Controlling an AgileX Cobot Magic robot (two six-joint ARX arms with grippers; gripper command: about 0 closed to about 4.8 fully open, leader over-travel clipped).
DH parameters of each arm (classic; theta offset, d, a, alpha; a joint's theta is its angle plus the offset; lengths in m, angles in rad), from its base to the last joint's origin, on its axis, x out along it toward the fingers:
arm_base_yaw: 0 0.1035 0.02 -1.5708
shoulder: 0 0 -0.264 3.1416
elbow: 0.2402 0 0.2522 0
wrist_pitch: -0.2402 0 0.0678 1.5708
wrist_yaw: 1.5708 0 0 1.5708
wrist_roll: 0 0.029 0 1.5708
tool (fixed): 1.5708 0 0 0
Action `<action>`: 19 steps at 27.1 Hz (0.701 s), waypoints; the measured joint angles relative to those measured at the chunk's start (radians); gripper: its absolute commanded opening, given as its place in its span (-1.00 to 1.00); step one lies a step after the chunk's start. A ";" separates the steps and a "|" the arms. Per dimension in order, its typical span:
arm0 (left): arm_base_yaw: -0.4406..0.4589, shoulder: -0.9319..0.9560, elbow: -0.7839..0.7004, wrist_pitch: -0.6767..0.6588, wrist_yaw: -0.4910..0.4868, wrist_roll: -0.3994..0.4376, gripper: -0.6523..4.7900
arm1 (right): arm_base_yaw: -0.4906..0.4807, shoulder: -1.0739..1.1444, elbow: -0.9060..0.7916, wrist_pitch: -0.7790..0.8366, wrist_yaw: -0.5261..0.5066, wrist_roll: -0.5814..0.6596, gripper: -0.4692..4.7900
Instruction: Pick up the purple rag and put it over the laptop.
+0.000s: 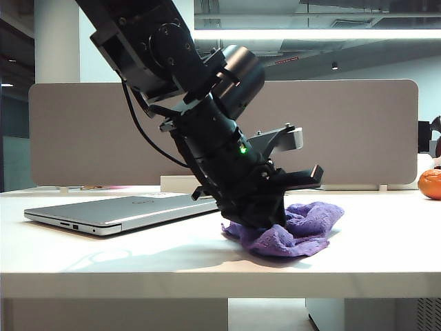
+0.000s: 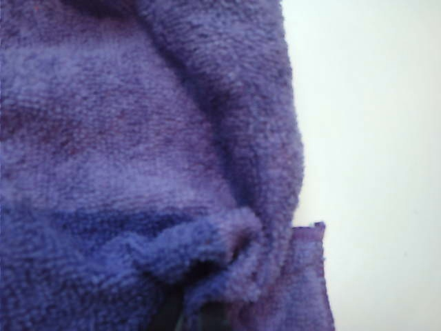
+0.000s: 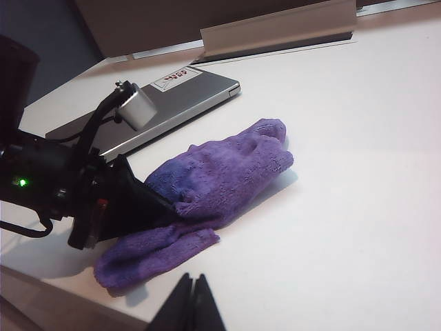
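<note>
- One relation decides the coming move, and the exterior view shows it well: the laptop (image 1: 117,210) lies closed and flat on the counter (image 1: 207,258), to the left of the purple rag (image 1: 303,231) in this view, near it but not touching. The left gripper (image 1: 265,217) is pressed down into the left end of the rag, so I judge that the carry must first go up and then sideways toward the lid.
- In the left wrist view, the rag (image 2: 138,138) fills about the left two thirds of the picture, with the bare counter (image 2: 372,138) beside it. A fold of cloth is bunched where the dark fingertips (image 2: 172,318) come together, so the left gripper is clenched on the purple rag, which lies on the counter, not yet lifted.
- In the right wrist view, the rag (image 3: 207,186) is stretched out long, with its long axis running from the left gripper (image 3: 138,207) away toward its free end. The laptop (image 3: 172,103) is behind the left arm, on the far side of the rag. The right gripper (image 3: 193,303) hovers with its fingers pressed together, holding nothing, apart from the rag. The left arm is clearly the nearer one for this work.
</note>
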 measured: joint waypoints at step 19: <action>0.031 -0.050 0.204 -0.090 -0.061 0.122 -0.78 | 0.000 0.000 0.000 0.000 0.000 0.000 -0.74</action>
